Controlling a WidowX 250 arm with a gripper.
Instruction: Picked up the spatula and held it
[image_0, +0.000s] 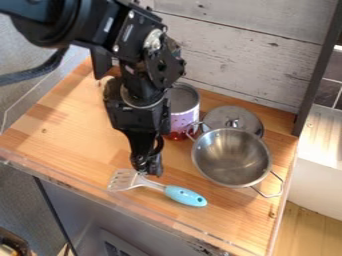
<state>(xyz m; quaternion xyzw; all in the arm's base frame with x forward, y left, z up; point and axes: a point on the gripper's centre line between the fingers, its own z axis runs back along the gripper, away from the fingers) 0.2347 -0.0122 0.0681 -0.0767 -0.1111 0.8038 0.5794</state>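
Black metal gripper (147, 169) was seen over the neck of the slotted spatula with light-blue handle (185, 195); contact possibly made. Opening and grip couldn't be determined. Spatula was laid on the light wooden counter (63, 122).

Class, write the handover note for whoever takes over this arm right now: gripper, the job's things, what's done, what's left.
Gripper: low at the spatula's neck; whether it has a grip, I can't tell.
Spatula: lying on the wooden counter, blue handle toward the view's right.
Done: gripper is at the spatula.
Left: secure the grip, then lift and hold.
Nearby: metal pot, with a lid behind it.
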